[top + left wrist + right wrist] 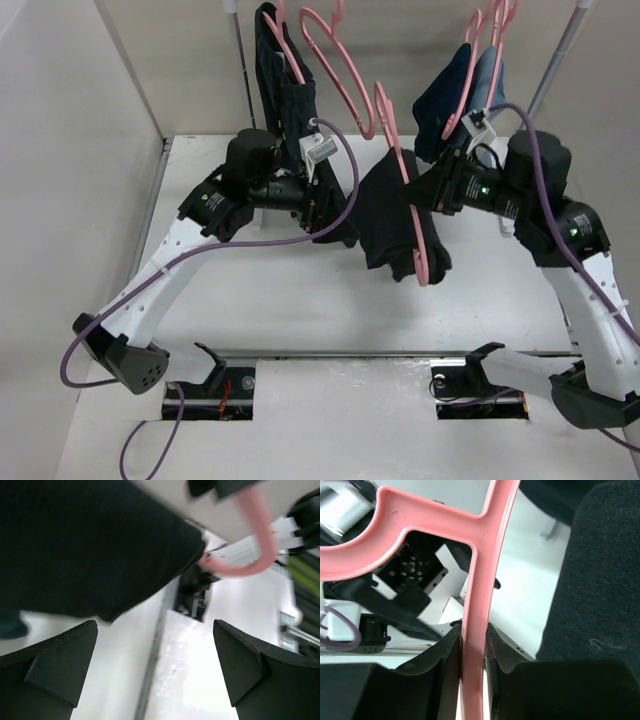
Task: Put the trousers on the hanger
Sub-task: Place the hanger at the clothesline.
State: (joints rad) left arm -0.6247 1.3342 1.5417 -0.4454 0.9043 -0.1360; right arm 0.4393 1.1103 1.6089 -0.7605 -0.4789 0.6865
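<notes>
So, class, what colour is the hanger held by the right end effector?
The hanger is plain pink, clearest in the right wrist view.

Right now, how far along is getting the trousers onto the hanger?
Mostly done, it seems: the trousers hang draped on the hanger. In hand: the right end effector is shut on the hanger's bar. The left end effector is open, gripping nothing. Left: possibly evening the drape and letting go.

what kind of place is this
Probably a robot lab test cell: a white table boxed by plain panels, two arms bolted at its edge, pink hangers and clothes hanging behind.
</notes>
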